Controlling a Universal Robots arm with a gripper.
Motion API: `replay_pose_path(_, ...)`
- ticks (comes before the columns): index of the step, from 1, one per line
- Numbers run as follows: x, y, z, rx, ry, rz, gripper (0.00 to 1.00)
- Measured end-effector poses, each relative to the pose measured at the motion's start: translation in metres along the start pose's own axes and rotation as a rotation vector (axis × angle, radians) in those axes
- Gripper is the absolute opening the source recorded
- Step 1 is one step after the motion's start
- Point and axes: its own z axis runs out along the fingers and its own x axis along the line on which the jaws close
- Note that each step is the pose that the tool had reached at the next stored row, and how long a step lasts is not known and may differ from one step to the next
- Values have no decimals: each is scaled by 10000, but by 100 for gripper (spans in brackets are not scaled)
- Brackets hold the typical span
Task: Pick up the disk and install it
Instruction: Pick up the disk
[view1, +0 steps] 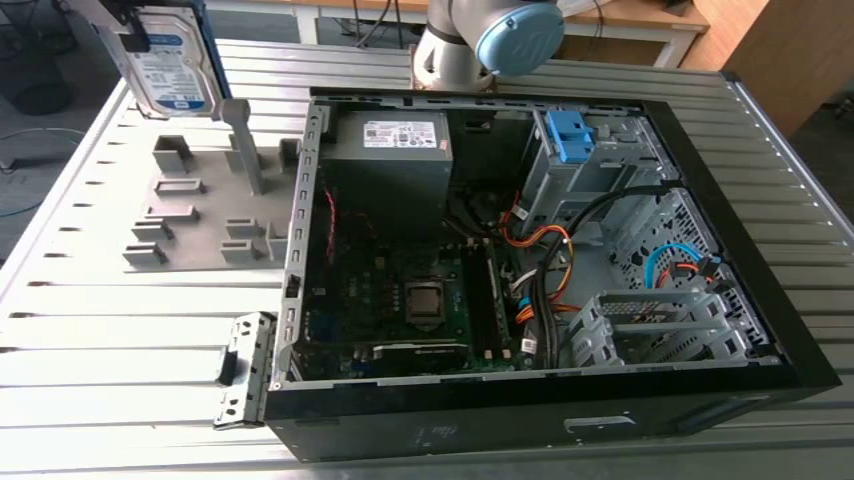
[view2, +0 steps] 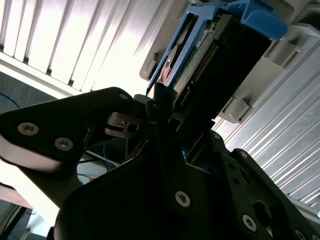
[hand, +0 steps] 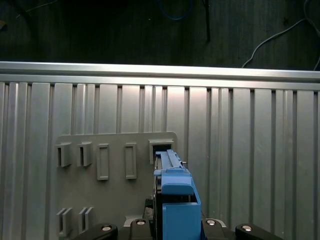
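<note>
Ribbed aluminium table (view1: 80, 330), dark floor and loose cables beyond its far edge. An open black computer case (view1: 534, 425) lies on its side across the centre and right of the exterior view. Inside it:
- grey power-supply box (view1: 387, 150) at upper centre
- green motherboard (view1: 387, 300) below that
- orange cables (view1: 547, 245) in the middle
- small blue latch piece (view1: 570, 135) on the metal drive bay, upper right

The arm's joint with its pale blue cap (view1: 514, 35) sits at top centre, behind the case.

Grey fixture plate (view1: 200, 225) with raised slots and posts lies on the table at the exterior view's left, just beside the case.

The disk (view1: 171, 70) is at the upper left of the exterior view. It stands upright over the far end of the plate, with its white-and-blue label facing the camera. Whether its lower edge touches the plate, I cannot tell.

In the second wrist view the gripper (view2: 175, 120) is clamped on the disk (view2: 200, 55) — black fingers (view2: 155, 107) pressed against its sides, connector edge and circuit board showing, blue bracket around the body. In the first wrist view the blue bracket of the disk (hand: 175, 200) points at one of the plate's slots, with the ribbed tabletop spread behind it.
</note>
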Motion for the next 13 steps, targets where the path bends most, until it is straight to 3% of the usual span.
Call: replay_pose_path(13, -1, 0, -29, 1, -1, 0, 36)
